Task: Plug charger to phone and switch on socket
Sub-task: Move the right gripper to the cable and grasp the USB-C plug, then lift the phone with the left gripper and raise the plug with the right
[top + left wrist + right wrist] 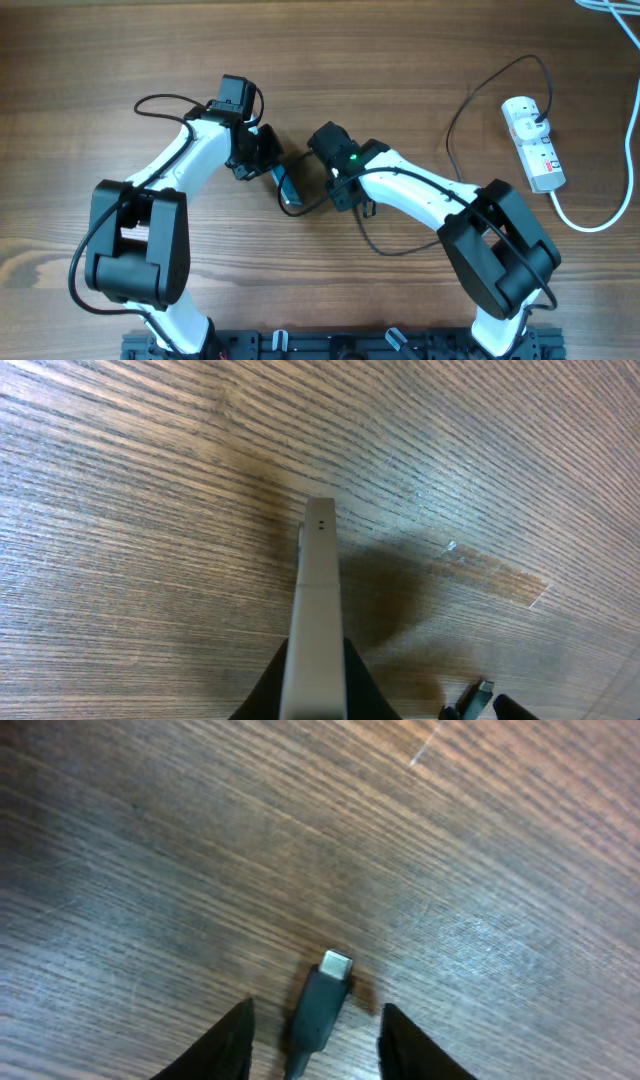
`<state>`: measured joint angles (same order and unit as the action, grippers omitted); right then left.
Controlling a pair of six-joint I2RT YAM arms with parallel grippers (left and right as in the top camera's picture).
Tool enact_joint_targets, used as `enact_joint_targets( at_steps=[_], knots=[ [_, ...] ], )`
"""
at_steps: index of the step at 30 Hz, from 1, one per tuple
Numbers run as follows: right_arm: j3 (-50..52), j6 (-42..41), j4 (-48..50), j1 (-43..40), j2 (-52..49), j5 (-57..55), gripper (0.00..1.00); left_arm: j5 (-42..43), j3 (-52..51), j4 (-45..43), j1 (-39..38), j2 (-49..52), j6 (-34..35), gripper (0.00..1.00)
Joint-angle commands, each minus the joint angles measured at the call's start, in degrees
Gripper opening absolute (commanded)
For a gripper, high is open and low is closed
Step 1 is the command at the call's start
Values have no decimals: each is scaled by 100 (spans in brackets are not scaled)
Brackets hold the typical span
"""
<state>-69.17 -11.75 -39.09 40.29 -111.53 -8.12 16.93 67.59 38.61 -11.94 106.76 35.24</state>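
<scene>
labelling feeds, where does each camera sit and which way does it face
Overhead: above the table, facing straight down; both arms, the phone, the socket.
Left wrist: on the left arm, facing the table past the left gripper, shut on the phone edge-on.
Right wrist: on the right arm, facing the table past the right gripper at the charger tip.
Shared: both wrist views show that tip.

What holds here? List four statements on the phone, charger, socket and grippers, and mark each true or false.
1. The left gripper is shut on the phone, which stands on its edge. True.
2. The charger is already plugged into the phone. False: its connector end is bare and apart from the phone.
3. The right gripper grips the socket. False: its fingers stand open either side of the charger's end, and the socket lies far off to the right.
4. A black plug sits in the socket. True.
</scene>
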Motion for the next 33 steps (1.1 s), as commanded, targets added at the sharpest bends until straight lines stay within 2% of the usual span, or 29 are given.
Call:
enact_joint_targets(
  at_steps=[1, 9, 15, 22, 27, 33],
  knots=[
    [179, -140, -188, 13, -356, 177, 35, -9, -15, -2, 17, -142, -48, 4],
    [179, -334, -330, -105, -356, 31, 33, -11, -15, 0, 17, -142, -48, 4],
    [179, -337, -396, -428, -356, 527, 28, -11, -15, 4, 17, -142, -48, 4],
    [179, -341, -339, -428, -356, 546, 26, -9, -15, 2, 17, -142, -48, 4],
    [179, -393, -227, -428, -356, 680, 19, -11, -15, 2, 17, -142, -50, 4],
    [179, -643, -170, -514, -356, 741, 18, -9, -15, 0, 17, -142, -50, 4]
  ],
)
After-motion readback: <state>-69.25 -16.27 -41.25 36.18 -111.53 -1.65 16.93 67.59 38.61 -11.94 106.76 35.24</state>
